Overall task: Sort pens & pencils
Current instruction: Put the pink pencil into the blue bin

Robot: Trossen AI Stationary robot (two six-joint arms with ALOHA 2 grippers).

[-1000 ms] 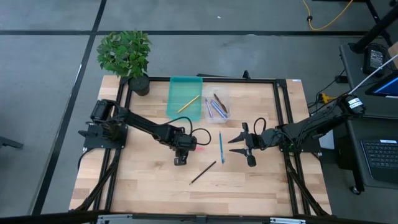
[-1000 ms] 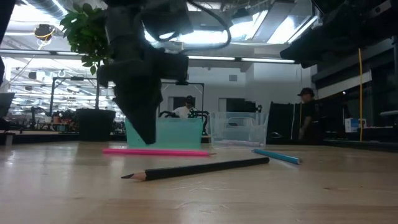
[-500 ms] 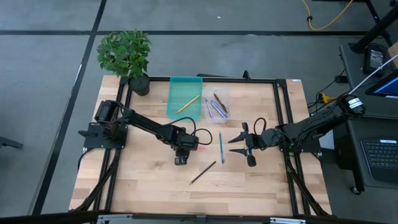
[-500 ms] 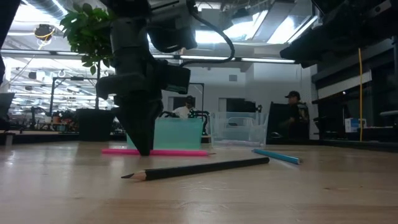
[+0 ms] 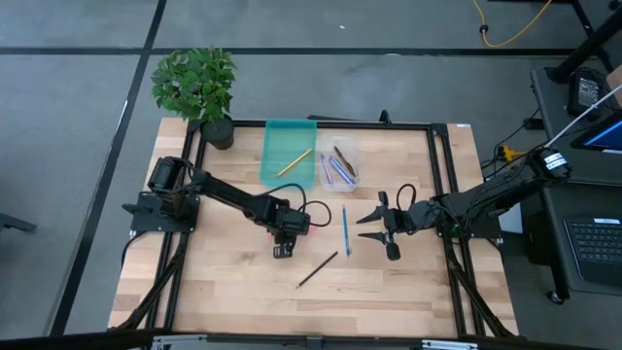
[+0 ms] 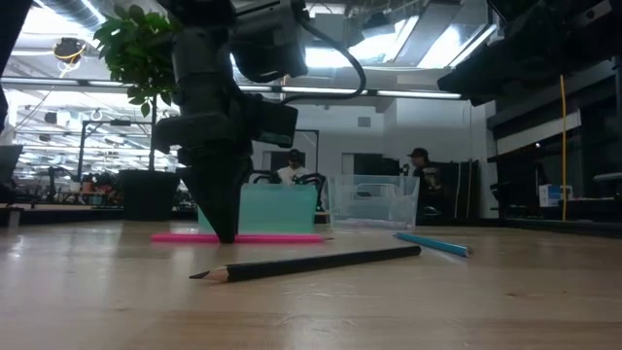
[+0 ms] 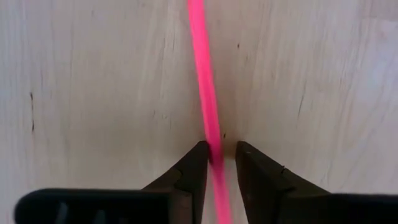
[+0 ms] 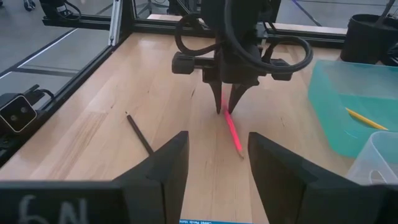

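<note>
Left end effector [image 7: 217,158] down at the surface [image 5: 233,282], fingers astride the pink pencil [image 7: 205,93] with a narrow gap on one side, not yet clamped. Pencil lying flat, long axis running straight out ahead between the fingers, so only a squeeze needed. Right end effector [image 5: 374,226] part open, empty, waiting beyond the blue pencil [image 5: 345,230]. Black pencil [image 5: 318,269] just beside. Others already in the teal tray [image 5: 289,129] and clear tray [image 5: 352,146].
</note>
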